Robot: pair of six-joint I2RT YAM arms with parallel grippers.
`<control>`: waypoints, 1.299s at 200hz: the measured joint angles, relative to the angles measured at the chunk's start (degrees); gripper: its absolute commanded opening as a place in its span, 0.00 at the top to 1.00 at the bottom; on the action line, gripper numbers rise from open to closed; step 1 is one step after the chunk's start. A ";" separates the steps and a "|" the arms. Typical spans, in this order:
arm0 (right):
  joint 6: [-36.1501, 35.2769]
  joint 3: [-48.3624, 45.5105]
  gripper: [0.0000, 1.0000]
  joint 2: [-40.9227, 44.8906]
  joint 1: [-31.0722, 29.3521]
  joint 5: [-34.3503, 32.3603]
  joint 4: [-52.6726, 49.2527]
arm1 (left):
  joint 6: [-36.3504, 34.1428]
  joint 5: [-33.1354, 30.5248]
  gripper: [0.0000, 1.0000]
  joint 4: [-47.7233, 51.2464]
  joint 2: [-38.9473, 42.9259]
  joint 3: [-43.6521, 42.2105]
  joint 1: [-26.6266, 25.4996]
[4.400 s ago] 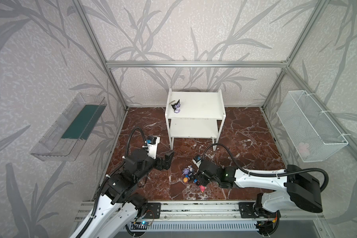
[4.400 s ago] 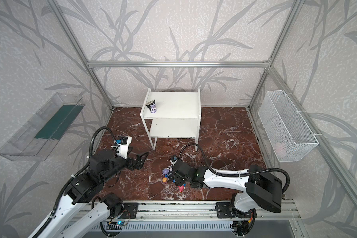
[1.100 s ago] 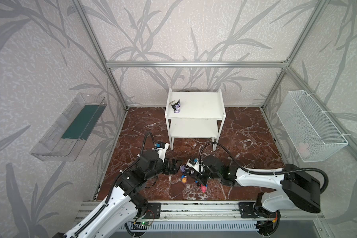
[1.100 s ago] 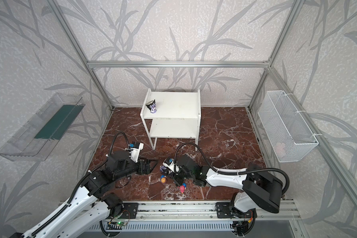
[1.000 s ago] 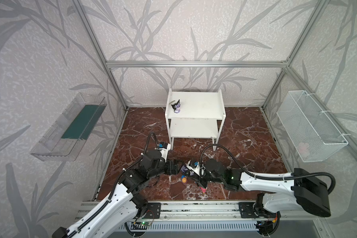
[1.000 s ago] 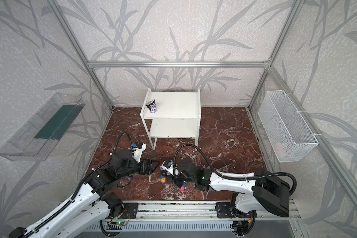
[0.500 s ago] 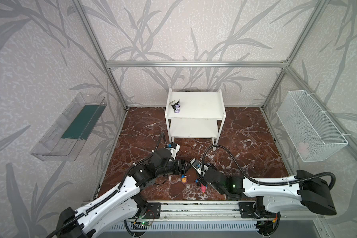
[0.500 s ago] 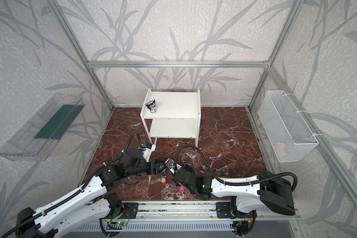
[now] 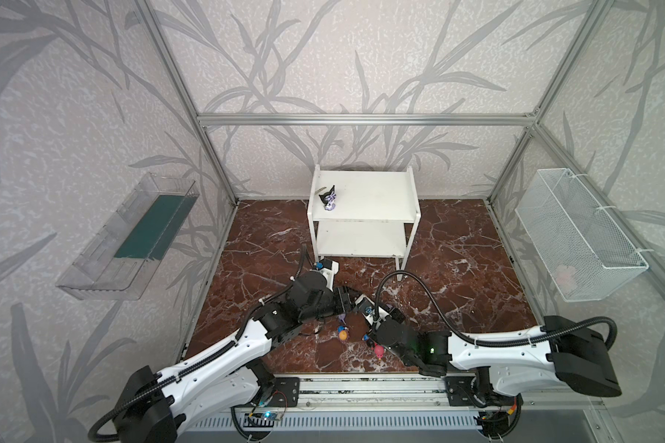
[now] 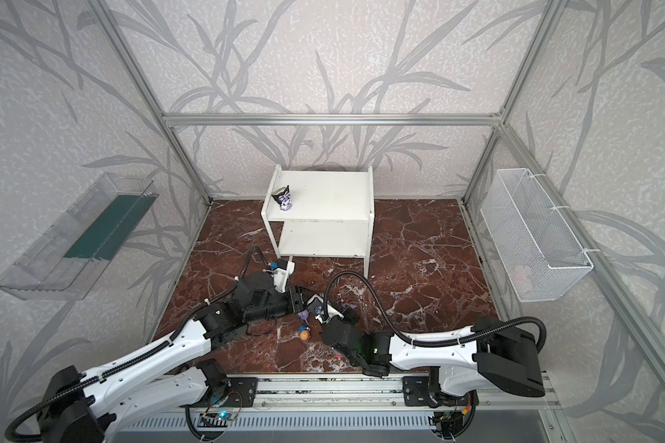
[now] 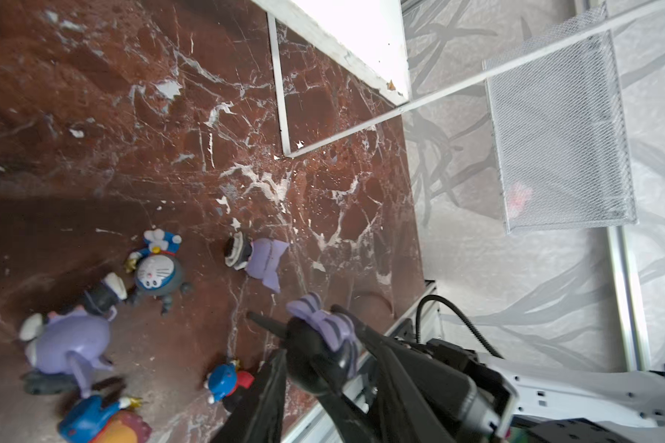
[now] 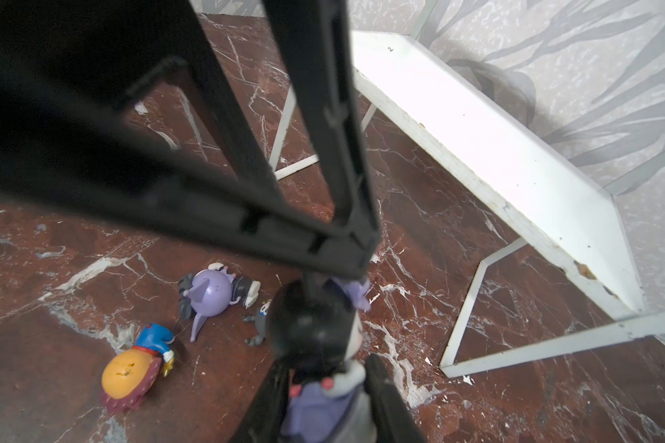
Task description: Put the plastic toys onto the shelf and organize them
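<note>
A black pointed-ear figurine (image 12: 311, 330) with a lavender body hangs well above the floor, and both grippers are on it. My right gripper (image 12: 327, 395) is shut on its body. My left gripper (image 11: 317, 356) comes from the other side and is closing round its black head (image 11: 311, 356). In both top views the two grippers meet at the front middle (image 9: 356, 303) and hide this toy. On the floor lie a lavender figurine (image 12: 208, 293), an orange-headed one (image 12: 125, 374), a grey one (image 11: 156, 272) and a pink one (image 9: 378, 349). Another black figurine (image 9: 329, 198) stands on the shelf (image 9: 365, 191).
A second lavender toy (image 11: 260, 257) lies toward the shelf's thin legs (image 12: 461, 318). A clear wall tray (image 9: 131, 237) hangs on the left wall and a white mesh basket (image 9: 576, 234) on the right. The metal rail (image 9: 361, 391) runs along the front edge.
My left arm has reached right to the right gripper, and its jaws have narrowed onto the black figurine's head. The right gripper has kept its hold and risen.
</note>
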State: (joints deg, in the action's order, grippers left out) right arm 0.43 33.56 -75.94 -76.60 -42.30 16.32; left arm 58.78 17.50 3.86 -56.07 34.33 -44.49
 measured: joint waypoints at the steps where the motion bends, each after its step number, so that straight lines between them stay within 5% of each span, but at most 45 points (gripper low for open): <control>1: -0.02 0.00 0.79 0.00 0.00 -0.09 0.00 | -0.07 0.09 0.76 0.02 -0.15 0.02 0.00; 56: -0.76 -0.13 0.77 -0.13 -0.07 -2.36 -0.04 | 1.46 -0.31 1.00 -0.72 -0.96 0.96 -0.02; 168: -1.09 -0.94 0.48 -0.09 -0.46 -0.72 2.25 | 0.79 0.11 1.00 0.15 -0.92 1.09 -0.09; 212: 0.39 -1.44 0.48 0.31 -0.46 0.20 2.67 | -0.13 0.35 1.00 0.70 -0.90 1.07 -0.09; 260: 2.49 -3.54 0.22 3.80 0.15 5.35 1.55 | -2.34 0.37 1.00 2.16 -0.66 1.07 -0.09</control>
State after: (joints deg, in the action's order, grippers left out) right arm 2.92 30.02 -72.14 -76.44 -36.95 17.87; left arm 56.45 17.87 6.02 -56.73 35.40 -44.58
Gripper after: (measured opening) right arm 0.728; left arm 0.048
